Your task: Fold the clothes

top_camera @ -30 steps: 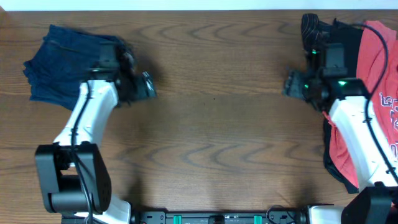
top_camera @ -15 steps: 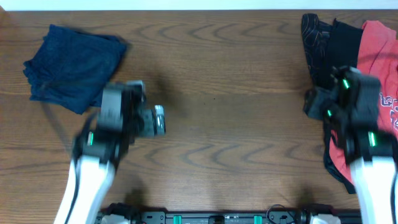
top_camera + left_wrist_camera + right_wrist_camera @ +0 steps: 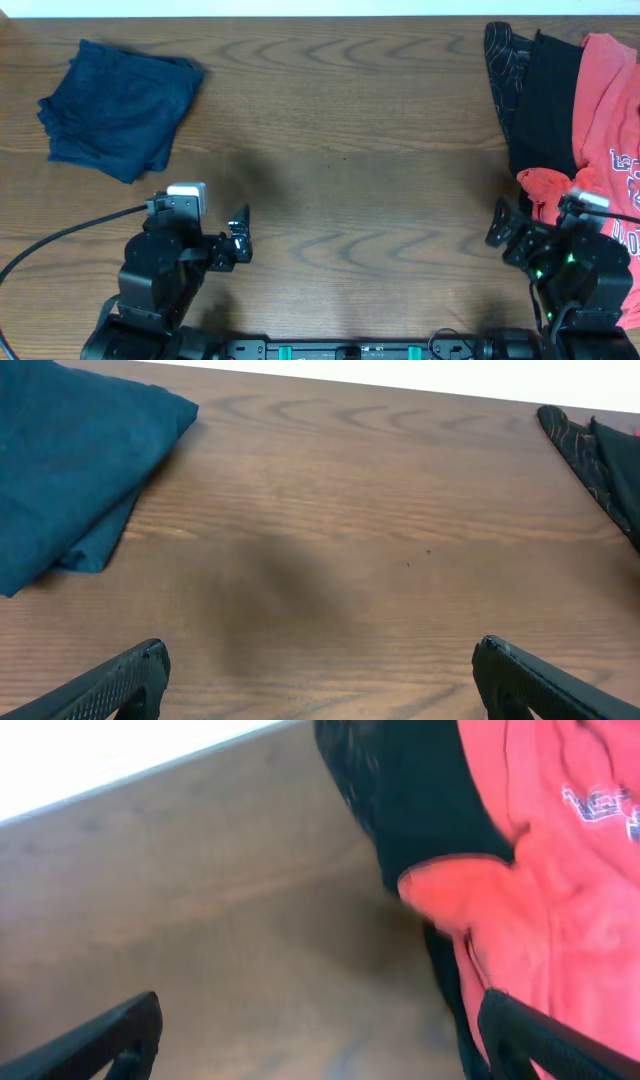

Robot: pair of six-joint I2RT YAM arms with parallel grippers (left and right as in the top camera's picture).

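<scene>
A folded dark blue garment (image 3: pixel 115 105) lies at the table's far left; it also shows in the left wrist view (image 3: pixel 70 465). A pile of a black garment (image 3: pixel 545 100) and a red printed shirt (image 3: pixel 610 120) lies at the right edge, also in the right wrist view (image 3: pixel 560 870). My left gripper (image 3: pixel 238 240) is open and empty near the front left, over bare wood (image 3: pixel 320 680). My right gripper (image 3: pixel 500 228) is open and empty near the front right, just left of the pile (image 3: pixel 320 1040).
The brown wooden table (image 3: pixel 350 170) runs between the two clothes spots. A black cable (image 3: pixel 60 235) trails from the left arm. The table's back edge meets a white wall (image 3: pixel 400 375).
Both arms have pulled back from the clothes towards the front edge of the table. The blue garment lies let go at the far left.
</scene>
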